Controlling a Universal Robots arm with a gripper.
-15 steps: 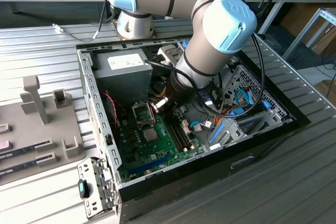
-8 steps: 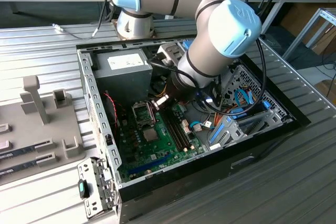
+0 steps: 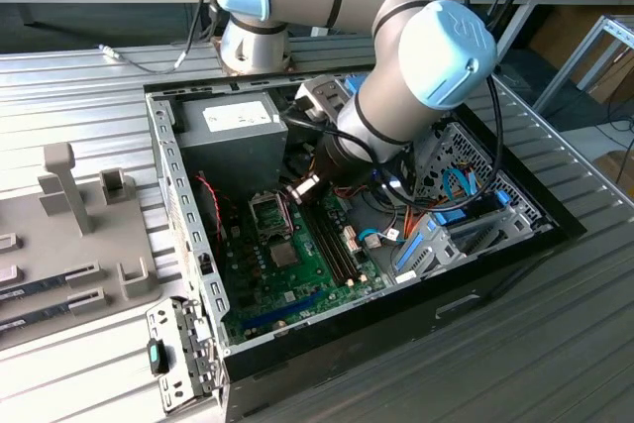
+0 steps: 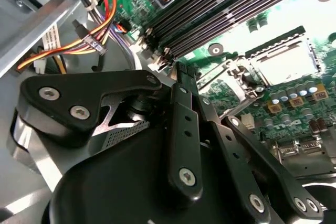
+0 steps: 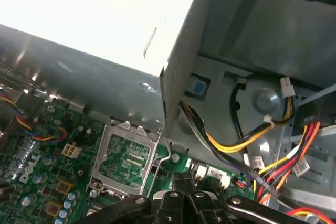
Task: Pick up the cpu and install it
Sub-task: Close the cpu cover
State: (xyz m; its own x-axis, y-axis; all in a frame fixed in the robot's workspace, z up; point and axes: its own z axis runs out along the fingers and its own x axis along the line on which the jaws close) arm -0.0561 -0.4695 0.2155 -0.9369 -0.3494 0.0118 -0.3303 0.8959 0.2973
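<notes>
Arm (image 3: 416, 56) is reaching down into the open computer case (image 3: 163, 160), which is lying on its side.

Case contents, all placed from the socket (image 3: 269, 213):
- The green board (image 3: 287, 279) is lying flat on the case floor and carrying the socket.
- The grey power box (image 3: 233, 131) is sitting just behind the socket, against the case's back wall.
- The black memory slots (image 3: 332, 240) are running beside the socket, on the exterior view's right.
- Bundles of yellow, red and orange cables (image 5: 236, 140) are hanging past the slots, farther from the socket.

In the first wrist view the socket (image 5: 126, 156) is showing bare green contacts inside its metal frame, with the retaining lever alongside it.

The gripper (image 3: 302, 190) is hovering just beside the socket, over the far end of the memory slots. In both wrist views the gripper (image 4: 181, 69) (image 5: 184, 178) is showing its fingers drawn together.

No piece is showing at the fingertips.
</notes>
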